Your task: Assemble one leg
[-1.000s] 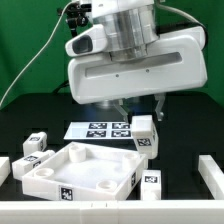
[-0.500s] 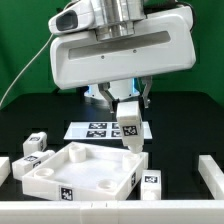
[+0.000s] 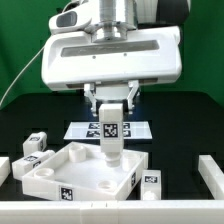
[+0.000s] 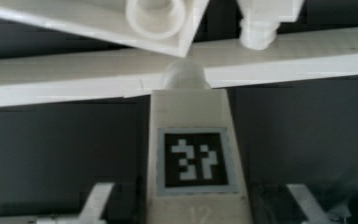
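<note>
My gripper is shut on a leg, a small white block with a black-and-white tag on its face, and holds it upright. The leg's lower end hangs over the far inner part of the large white square panel. I cannot tell whether it touches the panel. In the wrist view the leg runs from my gripper toward the panel's rim, with a finger on each side.
The marker board lies behind the panel. Loose legs sit at the exterior view's left and by the panel's front right corner. A white bar stands at the right edge.
My gripper has carried the leg from the exterior view's right toward the left and raised it a little over the panel. The leg has turned from tilted to upright.
</note>
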Tool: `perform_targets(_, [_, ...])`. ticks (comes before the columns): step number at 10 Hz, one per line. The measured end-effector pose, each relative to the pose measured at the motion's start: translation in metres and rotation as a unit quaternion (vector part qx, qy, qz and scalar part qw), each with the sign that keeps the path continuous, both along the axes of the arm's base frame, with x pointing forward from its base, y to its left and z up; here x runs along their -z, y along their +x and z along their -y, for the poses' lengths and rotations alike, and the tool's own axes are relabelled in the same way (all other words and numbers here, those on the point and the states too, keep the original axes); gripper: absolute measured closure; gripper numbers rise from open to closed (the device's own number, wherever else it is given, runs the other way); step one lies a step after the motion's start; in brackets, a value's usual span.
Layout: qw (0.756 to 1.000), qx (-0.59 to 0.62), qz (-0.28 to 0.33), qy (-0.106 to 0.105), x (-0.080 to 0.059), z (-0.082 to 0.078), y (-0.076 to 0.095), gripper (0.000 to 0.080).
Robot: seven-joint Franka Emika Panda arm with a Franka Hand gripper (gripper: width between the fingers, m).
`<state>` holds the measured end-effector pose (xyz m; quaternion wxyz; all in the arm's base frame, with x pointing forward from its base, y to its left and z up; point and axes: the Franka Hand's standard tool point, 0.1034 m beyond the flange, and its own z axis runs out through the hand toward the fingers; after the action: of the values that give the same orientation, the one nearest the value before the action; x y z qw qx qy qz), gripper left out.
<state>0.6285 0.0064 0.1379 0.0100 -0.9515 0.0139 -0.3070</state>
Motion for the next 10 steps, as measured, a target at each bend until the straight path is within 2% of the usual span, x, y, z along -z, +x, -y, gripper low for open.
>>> perform_targets(4, [1.000, -0.001, 0.005, -0.004, 0.005, 0.001, -0.001, 0.0521])
perform_targets(6, [1.000, -0.001, -0.003, -0.005, 0.020, 0.001, -0.006, 0.0521])
perform_targets(10, [1.000, -0.003, -0.012, -0.006, 0.035, 0.002, -0.010, 0.0521])
